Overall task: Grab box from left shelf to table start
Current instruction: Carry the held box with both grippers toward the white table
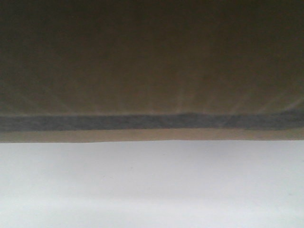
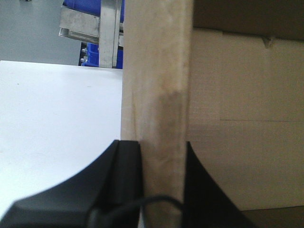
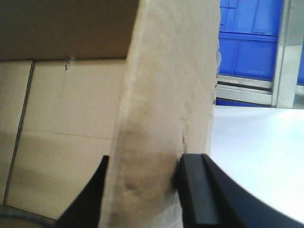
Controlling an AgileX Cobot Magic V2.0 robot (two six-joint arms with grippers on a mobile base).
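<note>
In my front camera the box (image 1: 152, 57) fills the whole top half. It is brown, with a dark band near its bottom edge. The white table (image 1: 152, 190) lies right under that edge. I cannot tell if the box sits on the table or hangs just above it.

My left gripper (image 2: 161, 153) is pinching one upright cardboard wall of the box. One black finger (image 2: 127, 156) is on the table side of the wall and the other is inside the box. Both press flat on the cardboard. Past the far edge of the table I see a metal shelf (image 2: 109, 28) and blue bins (image 2: 90, 7).

My right gripper (image 3: 145, 164) is pinching the other wall of the box in the same way. One finger (image 3: 192, 190) is on the table side and one is inside. More blue bins (image 3: 247, 47) stand beyond the table there too.

The box is open on top, so I can see its plain brown inside.
</note>
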